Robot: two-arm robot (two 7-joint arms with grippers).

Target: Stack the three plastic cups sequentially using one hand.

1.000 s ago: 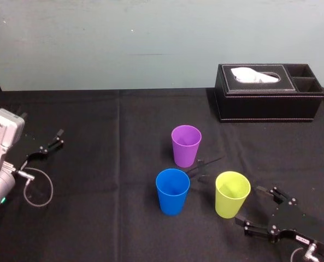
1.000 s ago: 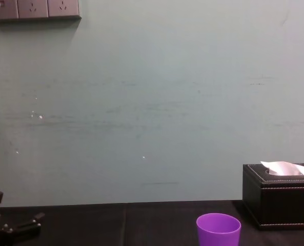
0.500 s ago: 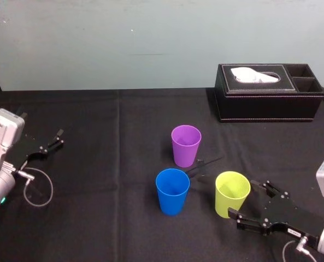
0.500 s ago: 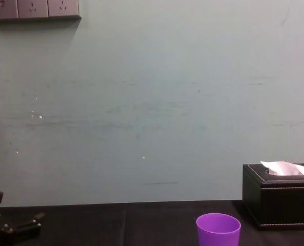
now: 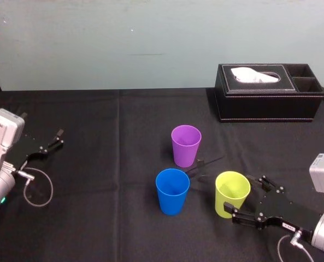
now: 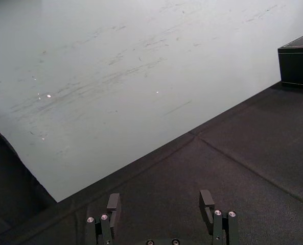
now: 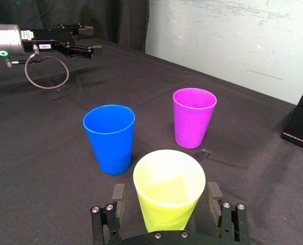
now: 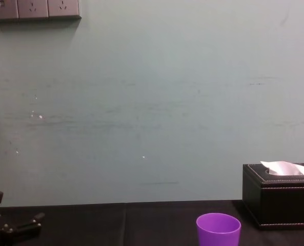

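Three plastic cups stand upright and apart on the black table: a purple cup (image 5: 186, 144) (image 7: 193, 116) (image 8: 218, 229) at the back, a blue cup (image 5: 172, 191) (image 7: 110, 137) at the front left, and a yellow-green cup (image 5: 232, 194) (image 7: 168, 188) at the front right. My right gripper (image 5: 244, 193) (image 7: 165, 196) is open, low over the table, with one finger on each side of the yellow-green cup; small gaps show between fingers and cup. My left gripper (image 5: 58, 138) (image 6: 160, 201) (image 7: 89, 38) rests open at the far left of the table.
A black tissue box (image 5: 268, 93) (image 8: 280, 197) stands at the back right, well behind the cups. A grey cable loop (image 5: 39, 188) lies by the left arm. The black cloth (image 5: 112, 164) runs back to a pale wall.
My right gripper has slid left along the table toward the yellow-green cup, so its fingers now flank the cup. The cups and the left arm have stayed still.
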